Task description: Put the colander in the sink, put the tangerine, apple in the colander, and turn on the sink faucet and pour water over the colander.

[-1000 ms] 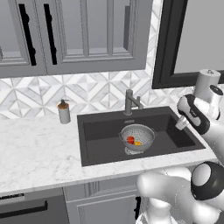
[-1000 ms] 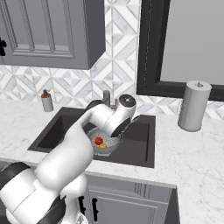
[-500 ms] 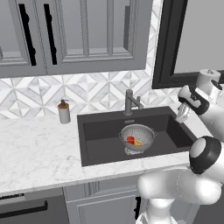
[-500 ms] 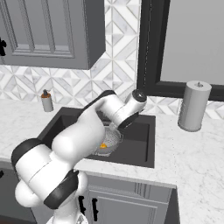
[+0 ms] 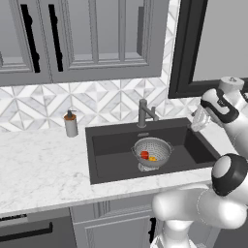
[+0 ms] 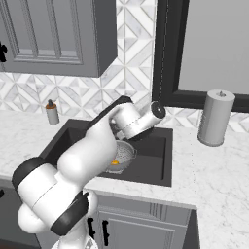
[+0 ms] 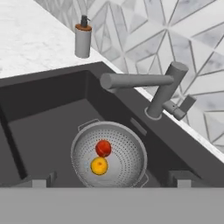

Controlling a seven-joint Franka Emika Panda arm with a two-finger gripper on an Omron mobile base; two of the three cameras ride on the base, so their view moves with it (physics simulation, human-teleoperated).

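Fruit sits in perforated silver colander (image 7: 109,159), frame centre | claw (image 5: 198,121) wide, empty | I approach dark faucet's side lever (image 7: 186,104) squarely, push gently.

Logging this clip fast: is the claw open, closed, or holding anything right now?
Claw: open, holding nothing; it hangs above the sink, clear of the colander and the fruit.

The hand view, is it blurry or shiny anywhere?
Hand view: sharp, evenly lit, no glare; the round silver-grey perforated colander shows every hole. Left base view: soft shade inside the dark grey rectangular sink. Right base view: the white arm blocks part of the colander.
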